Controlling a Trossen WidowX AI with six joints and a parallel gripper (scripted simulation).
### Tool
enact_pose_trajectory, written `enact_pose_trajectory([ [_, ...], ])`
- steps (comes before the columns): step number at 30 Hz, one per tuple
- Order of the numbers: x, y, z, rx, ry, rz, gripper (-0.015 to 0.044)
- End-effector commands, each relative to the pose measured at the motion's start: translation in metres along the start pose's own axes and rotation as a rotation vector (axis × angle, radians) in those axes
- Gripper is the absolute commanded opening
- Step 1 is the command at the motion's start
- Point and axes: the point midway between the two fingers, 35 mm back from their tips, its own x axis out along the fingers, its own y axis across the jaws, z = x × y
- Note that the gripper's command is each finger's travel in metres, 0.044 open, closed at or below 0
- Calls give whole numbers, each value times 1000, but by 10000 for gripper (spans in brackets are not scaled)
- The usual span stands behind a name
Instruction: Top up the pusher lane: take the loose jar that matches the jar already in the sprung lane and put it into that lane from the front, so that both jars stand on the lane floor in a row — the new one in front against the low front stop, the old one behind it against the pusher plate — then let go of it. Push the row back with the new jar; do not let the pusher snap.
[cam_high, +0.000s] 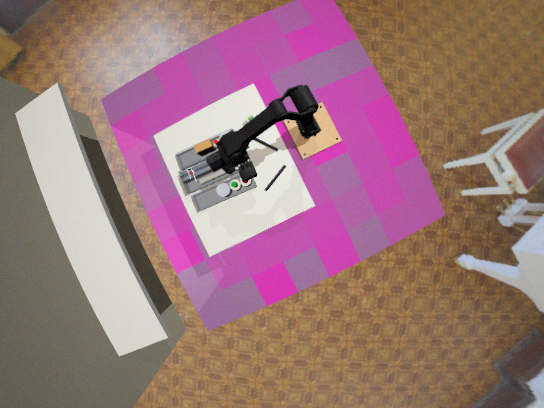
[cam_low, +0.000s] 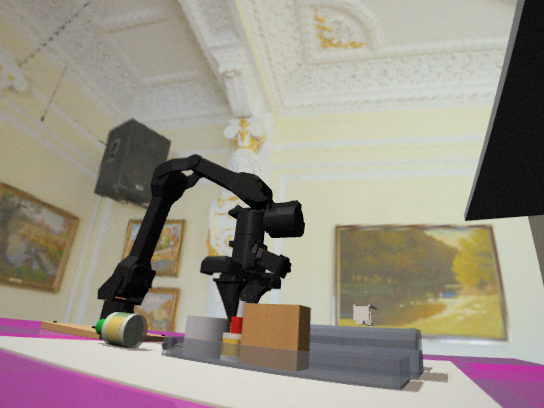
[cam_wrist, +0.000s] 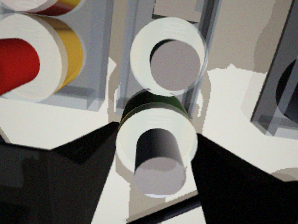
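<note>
Gripper: the gripper (cam_wrist: 156, 150) is clamped on a jar (cam_wrist: 156, 145) — a black finger (cam_wrist: 75, 170) presses each side of it.

Held jar: it has a cream top, a dark lid and a green side, seen from above in the wrist view. It hangs at the front end of a grey lane (cam_wrist: 131, 45).

Lane jar: a second jar (cam_wrist: 170, 56) stands in that lane just past the held one. It has a cream top and a grey lid. I cannot tell if the two jars touch.

Red jar: to the left in the wrist view a yellow jar with a red lid (cam_wrist: 30, 62) stands in the next lane.

Rack: the grey rack (cam_low: 350, 345) lies on the white mat (cam_low: 125, 365). A brown box (cam_low: 275, 335) and a grey block (cam_low: 206, 336) stand at its near end.

Loose jar: a jar with a green lid (cam_low: 120, 329) lies on its side on the mat, well left of the rack.

Arm: the black arm (cam_low: 150, 235) bends over from the left — its end points down at the rack.

Stick: a thin dark stick (cam_high: 275, 177) lies on the mat near the rack.
</note>
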Motion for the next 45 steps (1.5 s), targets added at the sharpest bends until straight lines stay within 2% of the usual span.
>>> enact_pose_trajectory([
  [1, -2, -1, 8, -3, -21, -3, 0],
  [45, -5, -1, 24, -3, -22, -4, 0],
])
